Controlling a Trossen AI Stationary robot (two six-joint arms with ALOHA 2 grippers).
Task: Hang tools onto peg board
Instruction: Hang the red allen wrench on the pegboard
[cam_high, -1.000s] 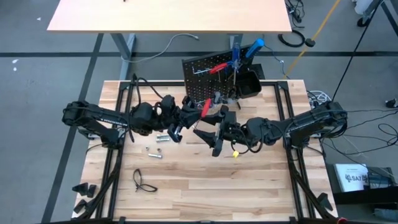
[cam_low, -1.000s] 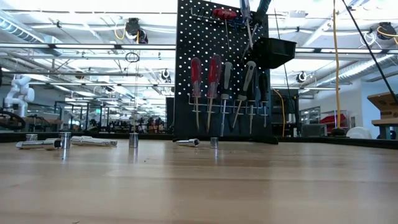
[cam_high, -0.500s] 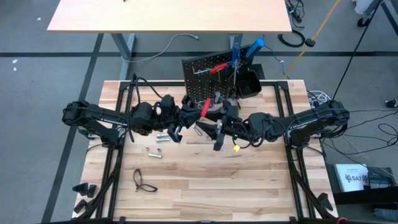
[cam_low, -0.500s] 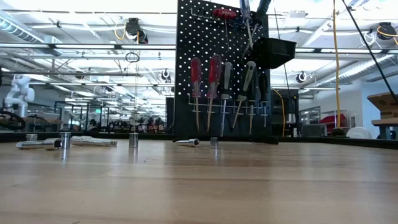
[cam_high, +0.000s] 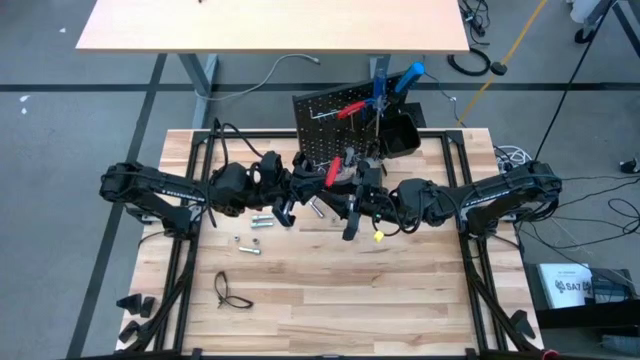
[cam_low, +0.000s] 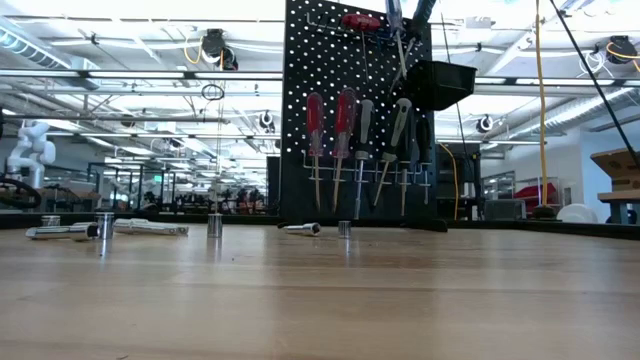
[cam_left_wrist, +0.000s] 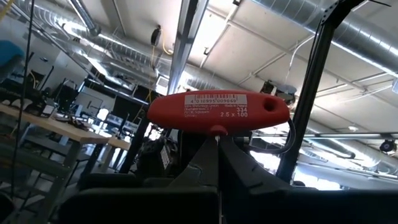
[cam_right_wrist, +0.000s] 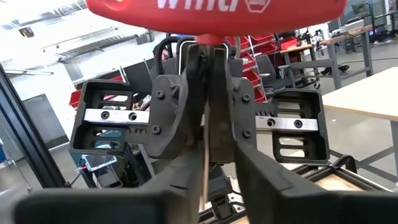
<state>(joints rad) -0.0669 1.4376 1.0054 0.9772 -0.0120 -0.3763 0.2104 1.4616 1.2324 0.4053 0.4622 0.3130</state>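
The step in hand is a hand-over of a red T-handle key (cam_high: 331, 172) between the two arms, just in front of the peg board (cam_high: 345, 128); the left claw (cam_high: 312, 183) is clamped on the key's thin shaft, with the red handle sitting crosswise above its fingers in the left wrist view (cam_left_wrist: 217, 112); the right claw (cam_high: 352, 192) is meeting it from the opposite side, and in the right wrist view its fingers (cam_right_wrist: 180, 168) are standing close on either side of the same shaft below the red handle (cam_right_wrist: 214, 14); whether they are already pinching it cannot be told.

On the peg board, the hook rail (cam_low: 365, 178) is carrying a row of screwdrivers (cam_low: 316, 150) with red and grey handles; several silver bits (cam_high: 250, 245) are lying on the tabletop (cam_high: 330, 300) to the left of the peg board, still to be hung.

The next move probably calls for the right claw to grip firmly before the left claw lets go; releasing early risks dropping the key; after that, the key needs carrying to a free hook on the peg board.
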